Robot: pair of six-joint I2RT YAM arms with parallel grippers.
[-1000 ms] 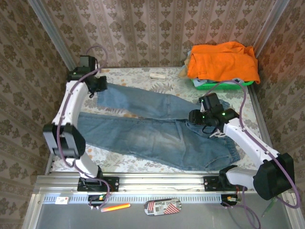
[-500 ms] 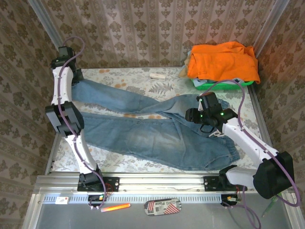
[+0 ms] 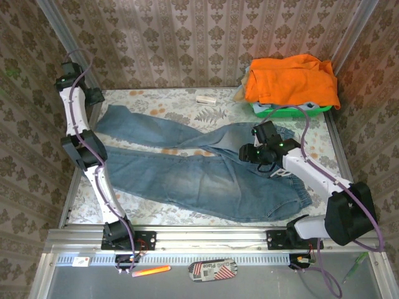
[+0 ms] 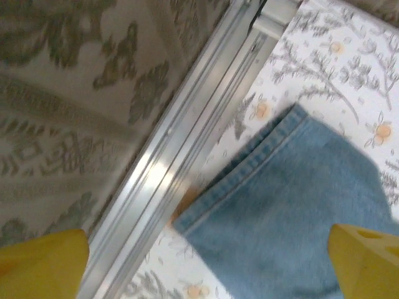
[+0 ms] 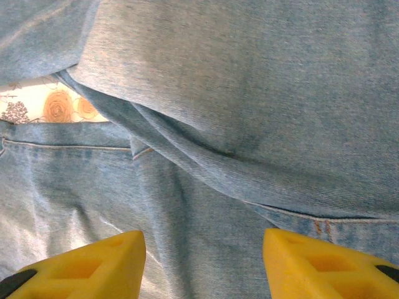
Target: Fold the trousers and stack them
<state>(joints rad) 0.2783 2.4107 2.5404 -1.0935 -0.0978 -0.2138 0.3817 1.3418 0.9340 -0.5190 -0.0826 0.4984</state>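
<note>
The tabletop (image 3: 156,103) carries the trousers (image 3: 199,180) spread flat, waistband right and legs left, not yet folded; the left gripper (image 4: 206,258) hangs, jaws spread wide, above the far leg's cuff (image 4: 249,168), while the right gripper (image 5: 202,261), jaws parted and empty, hovers over the seat, probably to reposition it.

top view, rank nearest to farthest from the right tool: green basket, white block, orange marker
From the right tool:
1. green basket, just beyond it, far right.
2. white block, far edge, middle.
3. orange marker, front rail, left.
</note>
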